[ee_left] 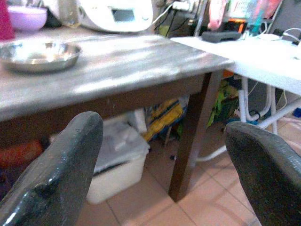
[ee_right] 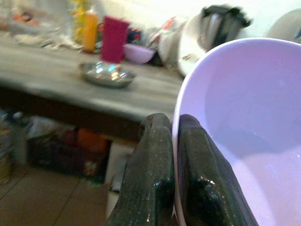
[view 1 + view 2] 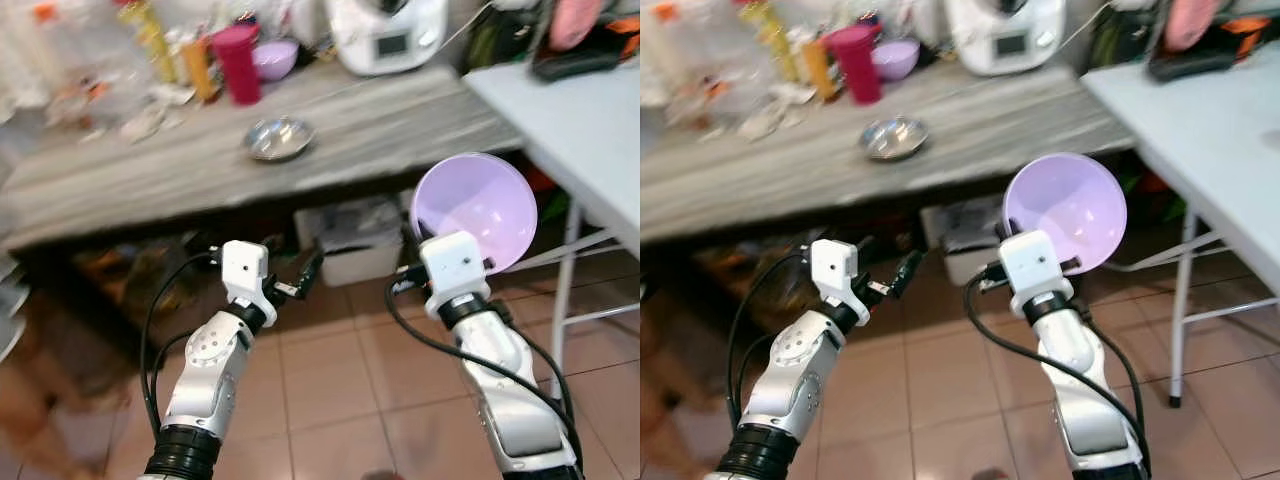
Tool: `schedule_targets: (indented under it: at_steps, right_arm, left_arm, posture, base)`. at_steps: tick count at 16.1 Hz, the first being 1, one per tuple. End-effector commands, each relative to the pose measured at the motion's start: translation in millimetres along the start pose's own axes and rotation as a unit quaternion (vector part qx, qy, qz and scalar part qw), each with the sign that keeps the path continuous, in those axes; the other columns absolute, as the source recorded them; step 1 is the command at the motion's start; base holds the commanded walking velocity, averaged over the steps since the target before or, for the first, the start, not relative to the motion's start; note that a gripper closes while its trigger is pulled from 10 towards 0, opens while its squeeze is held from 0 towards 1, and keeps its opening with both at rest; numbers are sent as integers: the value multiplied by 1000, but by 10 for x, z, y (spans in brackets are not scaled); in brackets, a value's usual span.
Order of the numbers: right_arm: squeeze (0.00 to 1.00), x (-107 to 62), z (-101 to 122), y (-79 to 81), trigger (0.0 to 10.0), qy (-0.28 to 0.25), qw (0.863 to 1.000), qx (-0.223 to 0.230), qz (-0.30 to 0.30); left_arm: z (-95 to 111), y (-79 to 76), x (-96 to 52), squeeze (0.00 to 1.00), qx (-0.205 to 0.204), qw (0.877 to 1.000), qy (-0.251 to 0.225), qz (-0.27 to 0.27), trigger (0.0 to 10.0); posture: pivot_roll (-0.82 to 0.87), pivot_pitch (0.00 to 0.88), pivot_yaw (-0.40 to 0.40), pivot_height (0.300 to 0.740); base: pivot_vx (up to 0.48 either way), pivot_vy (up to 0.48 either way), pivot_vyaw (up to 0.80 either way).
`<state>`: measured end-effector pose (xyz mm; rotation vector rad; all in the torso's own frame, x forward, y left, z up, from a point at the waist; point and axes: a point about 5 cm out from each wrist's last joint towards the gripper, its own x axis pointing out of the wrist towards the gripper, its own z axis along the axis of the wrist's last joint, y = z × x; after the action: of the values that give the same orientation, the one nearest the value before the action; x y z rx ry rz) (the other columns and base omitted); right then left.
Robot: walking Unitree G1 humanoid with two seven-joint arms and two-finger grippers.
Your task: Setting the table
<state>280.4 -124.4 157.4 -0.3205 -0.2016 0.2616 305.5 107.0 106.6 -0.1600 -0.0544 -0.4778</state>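
Both silver arms were recorded closest to the head camera, raised over the tiled floor (image 3: pixel 330 400) short of the wooden table (image 3: pixel 380 130). Right gripper (image 2: pixel 175 155) was noted pinched on the rim of the lilac bowl (image 3: pixel 475 210), one finger inside the wall and one outside, the bowl carried tipped on edge in the air, above the table top's level and just off its front edge, near the white folding table (image 3: pixel 590 120). Left gripper (image 3: pixel 305 280) was seen empty, fingers (image 1: pixel 56 174) spread wide apart, pointed toward the table's underside. On the wooden table a steel dish (image 3: pixel 280 137) was logged, well apart from a magenta cup (image 3: pixel 238 62), a second purple bowl (image 3: pixel 275 58) and a white appliance (image 3: pixel 390 30) at the back. Head views were blurred, so motion of the body was judged likely. Risks judged: the hold being a thin rim pinch on smooth plastic, the bowl could pivot or slip out under a jolt and drop to the tiles; if lowered too early, it could strike the table edge or the folding table's leg (image 3: pixel 565 290) on approach; if set down too close, the steel dish could be knocked.
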Motion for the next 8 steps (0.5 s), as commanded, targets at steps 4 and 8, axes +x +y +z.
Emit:
schedule_targets:
  at_steps: [4,8]
  right_arm:
    - [0,11,115,117,10000,-28,999,0,29]
    - [0,13,111,109,10000,-27,999,1,23]
  left_arm:
    - [30,110,-46,0,7,1000,1,17,10000]
    - [50,69,-24,0,6,1000,-2,10,10000]
  posture:
    - [-308,61,108,740]
    - [-311,62,112,740]
  base:
    - [366,0,0]
    - [367,0,464]
